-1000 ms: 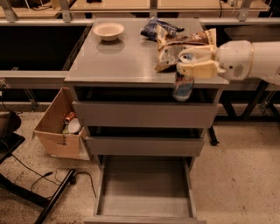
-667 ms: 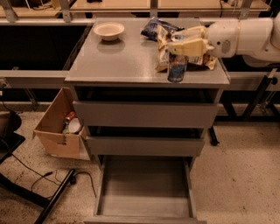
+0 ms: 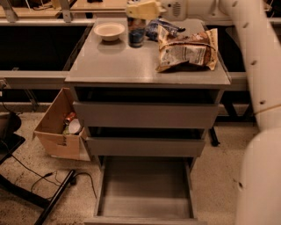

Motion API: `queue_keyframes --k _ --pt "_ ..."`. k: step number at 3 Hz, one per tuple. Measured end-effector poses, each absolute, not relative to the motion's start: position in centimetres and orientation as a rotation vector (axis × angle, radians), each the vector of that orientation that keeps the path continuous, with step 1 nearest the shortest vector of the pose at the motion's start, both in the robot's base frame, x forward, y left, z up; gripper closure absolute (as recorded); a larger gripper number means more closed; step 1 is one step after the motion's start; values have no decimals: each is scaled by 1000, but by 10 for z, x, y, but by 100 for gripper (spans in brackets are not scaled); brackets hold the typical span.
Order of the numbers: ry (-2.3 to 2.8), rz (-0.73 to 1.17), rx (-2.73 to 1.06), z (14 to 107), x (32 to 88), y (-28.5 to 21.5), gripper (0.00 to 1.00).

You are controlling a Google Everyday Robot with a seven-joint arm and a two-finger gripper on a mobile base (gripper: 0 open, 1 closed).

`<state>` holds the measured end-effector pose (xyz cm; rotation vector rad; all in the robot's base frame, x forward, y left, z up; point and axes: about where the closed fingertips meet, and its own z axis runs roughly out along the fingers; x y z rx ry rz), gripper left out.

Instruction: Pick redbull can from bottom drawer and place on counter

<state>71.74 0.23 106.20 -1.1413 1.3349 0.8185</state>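
Observation:
The redbull can (image 3: 136, 32), dark blue with a silver top, is held upright at the back of the grey counter (image 3: 127, 66), just right of a bowl. My gripper (image 3: 141, 10) comes in from the right and is shut on the can's top. I cannot tell whether the can's base touches the counter. The bottom drawer (image 3: 145, 193) is pulled fully open below the two upper drawers, and its flat grey floor is bare.
A white bowl (image 3: 109, 30) sits at the counter's back left. A brown chip bag (image 3: 189, 48) lies at the right, with a blue packet (image 3: 164, 27) behind it. My white arm (image 3: 259, 88) fills the right side. A cardboard box (image 3: 59, 129) with clutter stands on the floor at left.
My gripper has carried the can from the counter's front right edge, past the chip bag, to the back near the bowl. The drawer stays open.

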Motion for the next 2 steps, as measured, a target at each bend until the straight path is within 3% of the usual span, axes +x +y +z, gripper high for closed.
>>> queue_keyframes --k 1,2 --pt "1339 843 -1118 1052 752 55 100" --pt "1408 869 -1069 1015 784 77 100"
